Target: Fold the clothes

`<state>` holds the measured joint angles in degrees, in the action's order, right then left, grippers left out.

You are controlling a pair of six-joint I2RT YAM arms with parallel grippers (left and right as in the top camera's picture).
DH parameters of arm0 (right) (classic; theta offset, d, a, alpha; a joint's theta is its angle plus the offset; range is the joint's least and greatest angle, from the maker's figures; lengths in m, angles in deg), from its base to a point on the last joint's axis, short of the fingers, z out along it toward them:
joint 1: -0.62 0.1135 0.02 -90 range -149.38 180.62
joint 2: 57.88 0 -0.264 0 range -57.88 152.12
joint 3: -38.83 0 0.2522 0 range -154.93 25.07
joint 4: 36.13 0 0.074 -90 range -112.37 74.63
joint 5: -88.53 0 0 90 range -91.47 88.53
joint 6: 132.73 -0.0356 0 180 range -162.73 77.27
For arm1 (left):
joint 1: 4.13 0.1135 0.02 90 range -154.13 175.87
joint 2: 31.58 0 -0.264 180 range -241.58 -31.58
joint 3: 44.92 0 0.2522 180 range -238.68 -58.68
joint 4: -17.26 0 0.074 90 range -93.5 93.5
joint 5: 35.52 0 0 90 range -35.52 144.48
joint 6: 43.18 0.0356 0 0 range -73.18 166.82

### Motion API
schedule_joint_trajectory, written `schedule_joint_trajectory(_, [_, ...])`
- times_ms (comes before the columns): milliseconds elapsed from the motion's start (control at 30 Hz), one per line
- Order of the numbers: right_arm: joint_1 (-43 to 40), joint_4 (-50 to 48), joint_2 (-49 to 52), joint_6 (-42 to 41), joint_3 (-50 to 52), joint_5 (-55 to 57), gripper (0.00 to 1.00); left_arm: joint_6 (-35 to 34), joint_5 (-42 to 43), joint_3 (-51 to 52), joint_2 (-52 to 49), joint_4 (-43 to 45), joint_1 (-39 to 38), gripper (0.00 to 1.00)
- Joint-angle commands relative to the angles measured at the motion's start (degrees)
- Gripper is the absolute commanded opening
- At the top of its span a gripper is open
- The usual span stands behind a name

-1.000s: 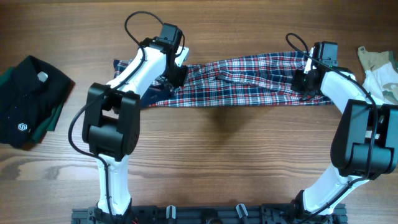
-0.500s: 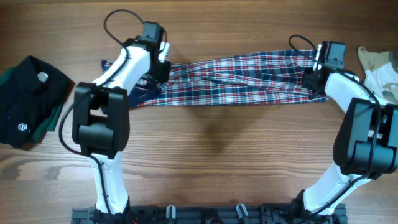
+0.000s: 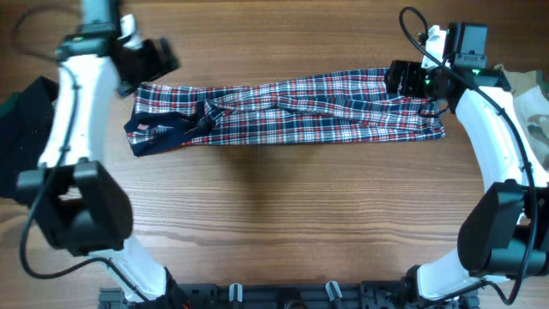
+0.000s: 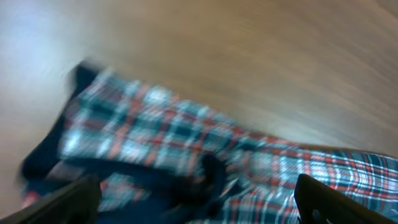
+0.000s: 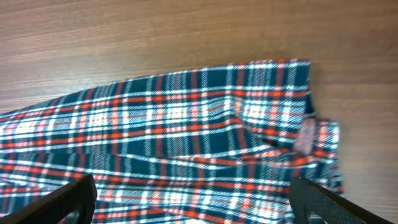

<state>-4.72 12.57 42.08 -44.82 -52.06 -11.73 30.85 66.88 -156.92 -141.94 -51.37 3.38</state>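
We see bright, even light on the table [image 3: 283, 215] with only faint shadows, and the right wrist view is sharp, but in the left wrist view the plaid shirt [image 4: 174, 140] is smeared and blurry.

Overhead faces straight down at table [image 3: 292, 215]; wrist cameras look down, close, sharing plaid shirt [image 3: 292, 107]

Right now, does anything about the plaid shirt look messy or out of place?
Yes. The plaid shirt lies as a long wrinkled strip, and its left end is bunched, with navy trim twisted across it.
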Motion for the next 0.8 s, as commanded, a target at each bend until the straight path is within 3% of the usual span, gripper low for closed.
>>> schedule_joint_trajectory(0, [-0.1,-0.5,0.1,-2.4,0.5,-1.8,1.00,2.3,4.5,0.0,0.0,-5.5,7.3,1.00])
schedule_joint_trajectory(133, [-0.1,-1.0,0.1,-2.4,0.5,-1.8,1.00,13.4,4.1,0.2,-0.3,-6.3,9.0,1.00])
schedule_joint_trajectory(300, [-1.4,1.6,0.1,-0.3,0.5,-0.9,1.00,13.4,5.0,0.9,-0.9,-4.9,7.4,1.00])
schedule_joint_trajectory(400, [-6.6,4.9,0.1,-0.8,0.5,0.2,1.00,12.1,4.9,0.9,-1.0,-4.4,5.2,1.00])
schedule_joint_trajectory(533, [-12.1,5.0,1.5,5.5,0.5,-0.1,1.00,12.1,4.9,0.9,-1.0,-3.4,3.6,1.00])
schedule_joint_trajectory(667, [-13.2,1.0,6.7,16.7,0.5,-3.8,1.00,12.1,4.9,0.9,-1.0,-3.4,3.6,1.00])
schedule_joint_trajectory(767, [-13.2,-4.9,11.6,15.5,0.5,-6.7,1.00,12.1,4.9,0.9,-1.0,-3.4,3.6,1.00])
